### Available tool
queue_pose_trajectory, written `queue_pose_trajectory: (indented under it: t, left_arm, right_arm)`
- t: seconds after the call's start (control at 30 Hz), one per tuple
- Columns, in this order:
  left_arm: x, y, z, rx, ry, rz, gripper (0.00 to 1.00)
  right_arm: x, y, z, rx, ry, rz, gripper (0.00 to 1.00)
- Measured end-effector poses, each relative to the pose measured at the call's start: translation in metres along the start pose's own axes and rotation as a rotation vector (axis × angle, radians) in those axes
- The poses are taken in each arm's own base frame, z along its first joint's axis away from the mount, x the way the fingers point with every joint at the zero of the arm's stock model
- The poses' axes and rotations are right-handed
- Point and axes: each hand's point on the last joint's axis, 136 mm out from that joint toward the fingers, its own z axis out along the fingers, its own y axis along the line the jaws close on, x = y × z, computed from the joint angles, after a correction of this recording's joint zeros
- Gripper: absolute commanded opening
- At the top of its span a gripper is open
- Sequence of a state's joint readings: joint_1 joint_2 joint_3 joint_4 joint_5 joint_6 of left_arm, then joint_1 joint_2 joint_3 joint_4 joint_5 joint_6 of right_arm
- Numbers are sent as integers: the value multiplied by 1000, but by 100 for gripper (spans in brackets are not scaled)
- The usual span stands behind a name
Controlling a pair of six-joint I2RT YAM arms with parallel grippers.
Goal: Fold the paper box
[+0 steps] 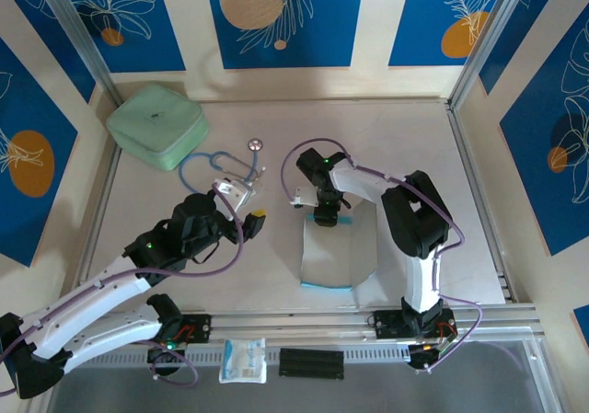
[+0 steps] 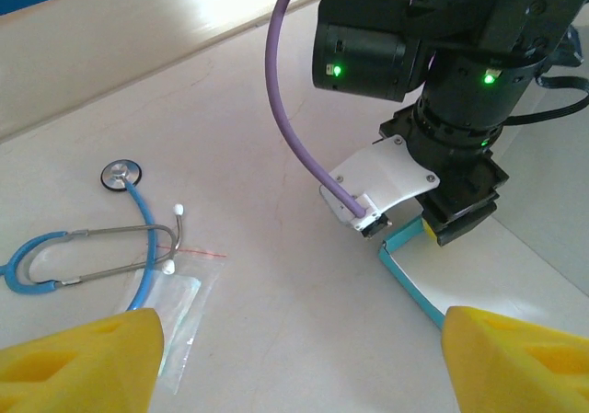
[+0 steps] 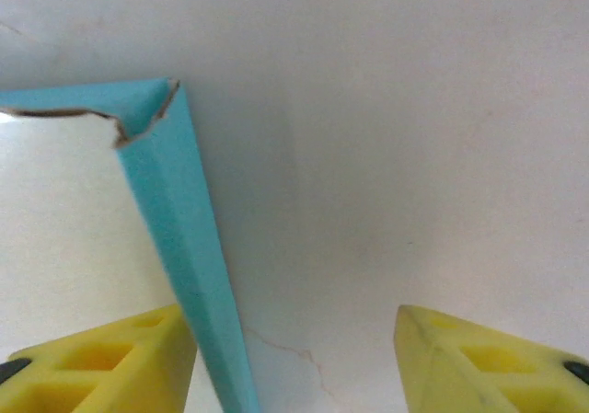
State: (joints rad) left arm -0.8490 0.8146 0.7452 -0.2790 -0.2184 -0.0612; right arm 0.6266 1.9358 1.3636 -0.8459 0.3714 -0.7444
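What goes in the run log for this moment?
paper box: lying open, white face up, far teal flap raised | right gripper: open at that flap | left gripper: open, empty, near stethoscope

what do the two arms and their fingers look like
The left arm and right arm have white shell links joined by black motor joints. A purple cable loops along each arm to the wrist. Small green lights glow on the black joints. The left fingers and right fingers are bright yellow wedges with moulded hollows.
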Motion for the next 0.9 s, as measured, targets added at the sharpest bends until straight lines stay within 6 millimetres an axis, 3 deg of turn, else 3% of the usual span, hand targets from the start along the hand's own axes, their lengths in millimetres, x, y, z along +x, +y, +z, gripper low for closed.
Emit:
queue_pose_trajectory:
  t: [0.37,0.6,0.9]
  left_arm:
    - [2,-1,7,-1,24,15,80]
    - [8,-2,13,-2,48,25,80]
    - [10,-2,15,-3,58,27,81]
  right_arm:
    - [-6,8,-26,-46,-85,14,58]
    - [-10,10,-56,-80,-184,42,49]
    - [-4,25,-24,-212,-104,40,34]
